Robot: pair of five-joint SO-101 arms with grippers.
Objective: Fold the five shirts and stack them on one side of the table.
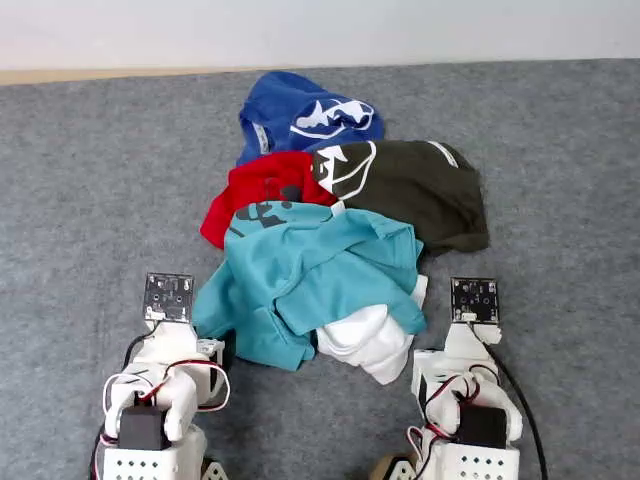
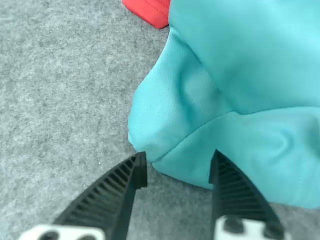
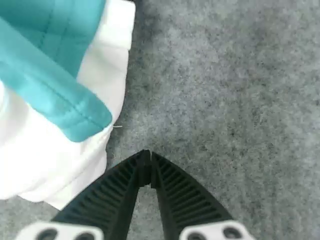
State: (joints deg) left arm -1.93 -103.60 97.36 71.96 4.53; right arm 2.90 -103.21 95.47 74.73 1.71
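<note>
Table (image 1: 90, 180): grey felt-like top. 5 shirts are heaped unfolded in 1 loose pile at mid-table.
- The blue shirt (image 1: 290, 115) is crumpled at the far end of the pile.
- The red shirt (image 1: 255, 185) is bunched just nearer, its near part overlapped by the teal shirt (image 1: 310, 275).
- The dark olive shirt (image 1: 420, 190) is laid beside the red shirt, touching it.
- The white shirt (image 1: 370, 345) is partly covered by the teal shirt, with its near end on the table.
</note>
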